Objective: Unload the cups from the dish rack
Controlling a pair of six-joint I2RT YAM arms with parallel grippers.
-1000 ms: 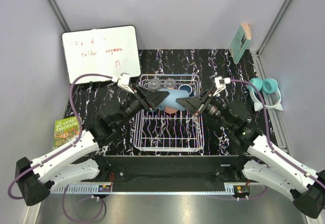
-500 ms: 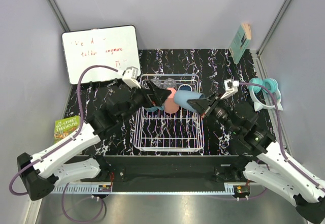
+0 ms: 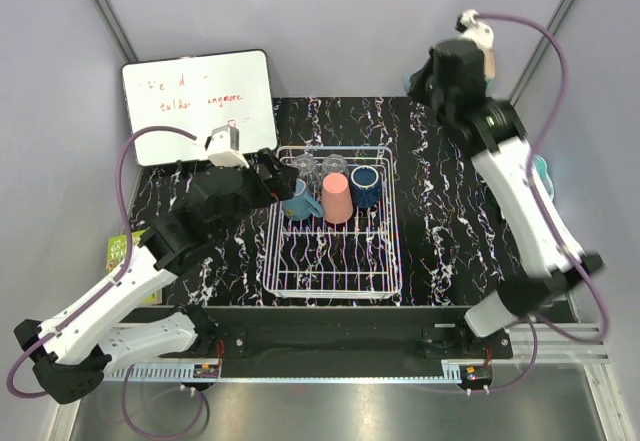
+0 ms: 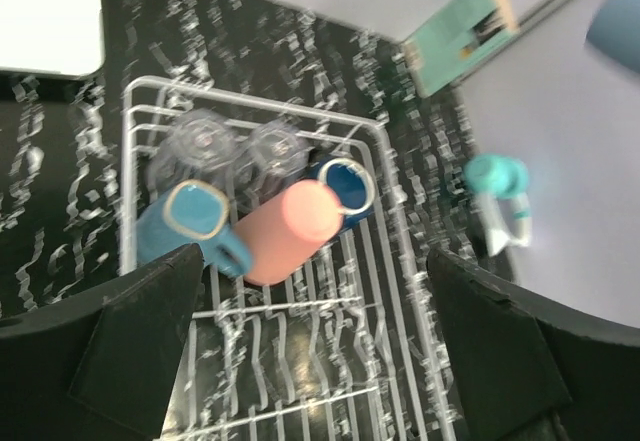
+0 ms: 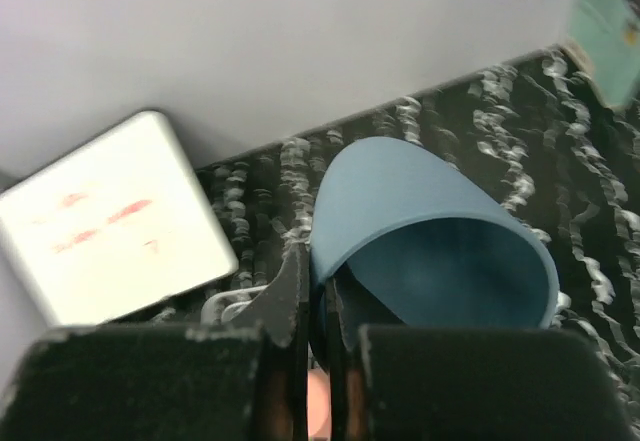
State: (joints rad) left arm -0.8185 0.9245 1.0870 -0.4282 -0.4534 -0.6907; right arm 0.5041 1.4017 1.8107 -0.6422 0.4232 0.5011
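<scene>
While left tool (image 4: 312, 261) gapes, right tool (image 5: 320, 306) clamps mug (image 5: 430, 231) (rim, seemingly).

The left arm (image 3: 150, 261) reaches forward, the left gripper (image 4: 315, 261) spread wide. The right arm (image 3: 520, 191) stretches up high, the right gripper (image 5: 322, 296) pinching a light blue mug (image 5: 430, 231) by its wall.

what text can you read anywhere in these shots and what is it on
"anymore": red handwriting on the whiteboard; the other red marks there are too faint to read
green book: cover print too small and partly hidden, not readable
teal book: blurred, nothing readable
</scene>
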